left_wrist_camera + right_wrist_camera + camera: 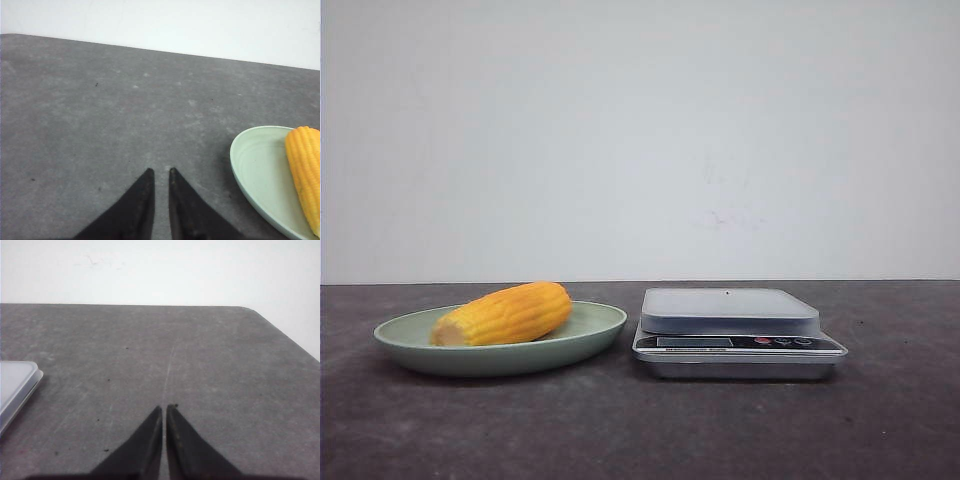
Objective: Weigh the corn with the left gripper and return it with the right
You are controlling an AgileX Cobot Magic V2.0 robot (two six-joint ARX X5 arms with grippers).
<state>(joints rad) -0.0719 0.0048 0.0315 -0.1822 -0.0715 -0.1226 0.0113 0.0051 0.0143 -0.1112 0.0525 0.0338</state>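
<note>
The corn [505, 313], a stubby yellow-orange cob with a pale cut end, lies on its side in a pale green plate [592, 337] at the left of the table. To its right stands a silver kitchen scale [730, 310] with nothing on its platform. Neither gripper appears in the front view. In the left wrist view my left gripper [160, 171] hovers over bare table, shut with only a narrow slit and nothing held; the corn [306, 170] and plate [255, 165] lie off to one side. My right gripper [165, 407] is shut and empty, a corner of the scale [15, 385] beside it.
The dark grey tabletop [640, 430] ends at a white wall behind. In the right wrist view the table's rounded far corner [250, 310] shows.
</note>
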